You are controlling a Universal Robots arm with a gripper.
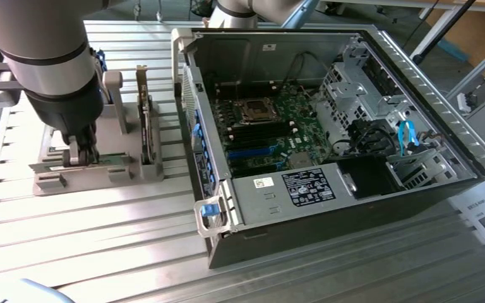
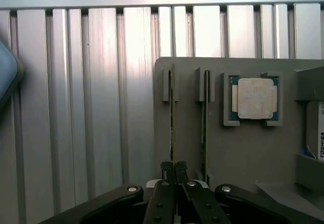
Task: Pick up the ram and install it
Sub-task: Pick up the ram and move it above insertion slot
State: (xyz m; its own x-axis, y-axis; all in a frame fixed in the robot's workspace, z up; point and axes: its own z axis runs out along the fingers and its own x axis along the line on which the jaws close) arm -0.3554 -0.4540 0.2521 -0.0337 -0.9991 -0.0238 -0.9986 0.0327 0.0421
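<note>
Green ram (image 2: 172, 122), thin, edge-on

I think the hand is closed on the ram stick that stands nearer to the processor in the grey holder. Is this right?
Not quite. The hand is closed on the ram that stands farther from the processor in the grey holder. The other ram stick, nearer the processor, is free. The wrist view shows this.
</note>
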